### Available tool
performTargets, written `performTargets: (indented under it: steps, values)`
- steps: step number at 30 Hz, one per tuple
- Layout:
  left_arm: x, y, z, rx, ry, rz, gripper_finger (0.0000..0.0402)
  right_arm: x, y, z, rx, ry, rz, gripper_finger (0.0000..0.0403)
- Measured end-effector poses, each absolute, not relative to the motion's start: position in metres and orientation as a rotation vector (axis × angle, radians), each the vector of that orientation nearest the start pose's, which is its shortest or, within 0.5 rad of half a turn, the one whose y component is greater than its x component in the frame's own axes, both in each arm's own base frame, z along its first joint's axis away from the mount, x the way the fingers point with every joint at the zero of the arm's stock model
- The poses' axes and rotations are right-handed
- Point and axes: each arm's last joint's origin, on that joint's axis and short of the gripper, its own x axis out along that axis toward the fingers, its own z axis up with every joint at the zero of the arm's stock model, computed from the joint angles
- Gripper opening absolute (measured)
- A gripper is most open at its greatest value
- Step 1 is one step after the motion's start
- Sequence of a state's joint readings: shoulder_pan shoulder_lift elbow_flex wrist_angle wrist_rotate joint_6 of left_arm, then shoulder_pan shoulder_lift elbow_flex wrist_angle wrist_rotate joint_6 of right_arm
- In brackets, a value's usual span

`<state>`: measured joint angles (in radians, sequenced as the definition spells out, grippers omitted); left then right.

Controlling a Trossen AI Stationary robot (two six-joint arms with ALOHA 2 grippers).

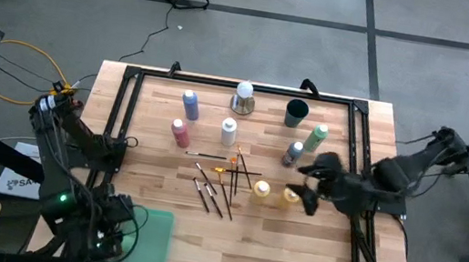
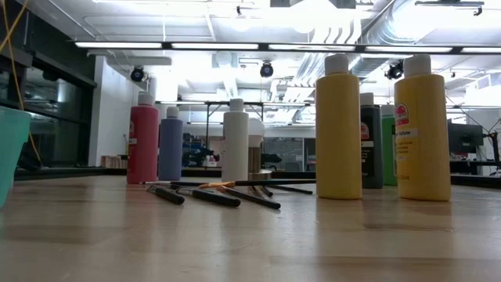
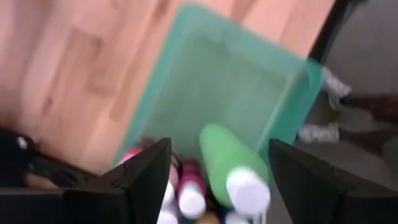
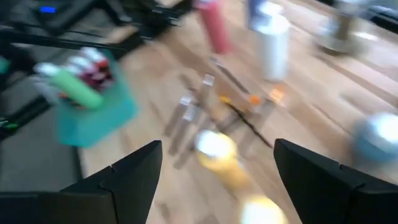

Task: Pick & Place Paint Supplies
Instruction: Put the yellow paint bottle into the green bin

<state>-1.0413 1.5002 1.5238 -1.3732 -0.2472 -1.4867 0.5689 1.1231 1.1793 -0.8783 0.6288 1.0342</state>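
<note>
My left gripper [image 3: 216, 152] hangs open over the teal bin [image 3: 236, 81] at the table's near left corner. Below it, with a gap to each finger, a green bottle [image 3: 227, 158] lies in the bin on pink bottles [image 3: 186, 186]. My right gripper [image 4: 217, 146] is open above two yellow bottles [image 1: 261, 190] at the right and touches nothing. Blue-purple [image 1: 190, 104], pink [image 1: 181, 133], white [image 1: 229, 131], green [image 1: 316, 138] and grey [image 1: 293, 153] bottles stand upright on the table. Several brushes [image 1: 218, 184] lie flat at the middle.
At the far edge stand a white ball on a metal base [image 1: 243, 97] and a dark green cup [image 1: 297, 113]. A black frame [image 1: 122, 115] runs along the table's left, far and right sides. Bare wood [image 1: 273, 247] lies along the near edge.
</note>
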Motion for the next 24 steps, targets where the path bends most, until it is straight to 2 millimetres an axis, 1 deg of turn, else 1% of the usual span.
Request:
performTargets:
  steps: [3,6,8,10,15,17,20,24]
  values:
    - [0.146,-0.216,0.343,-0.428,1.187,0.272,0.0257,0.163,0.107,0.34,0.536,0.593,-0.469,0.0302]
    - [0.153,-0.209,0.345,-0.397,1.161,0.269,0.0257,0.147,0.122,0.326,0.551,0.598,-0.487,0.0302]
    - [0.158,-0.203,0.347,-0.383,1.146,0.271,0.0257,0.141,0.132,0.309,0.57,0.608,-0.511,0.0302]
    - [0.164,-0.199,0.347,-0.368,1.142,0.277,0.0257,0.134,0.14,0.288,0.593,0.613,-0.542,0.0302]
    - [0.173,-0.191,0.346,-0.334,1.141,0.277,0.0257,0.117,0.156,0.236,0.634,0.627,-0.609,0.0302]
    - [0.176,-0.189,0.346,-0.324,1.141,0.277,0.0257,0.114,0.159,0.218,0.632,0.629,-0.636,0.0302]
    - [0.179,-0.186,0.346,-0.316,1.141,0.281,0.0257,0.114,0.161,0.196,0.613,0.622,-0.685,0.0302]
    - [0.181,-0.184,0.346,-0.316,1.14,0.287,0.0257,0.123,0.169,0.174,0.569,0.6,-0.713,0.0302]
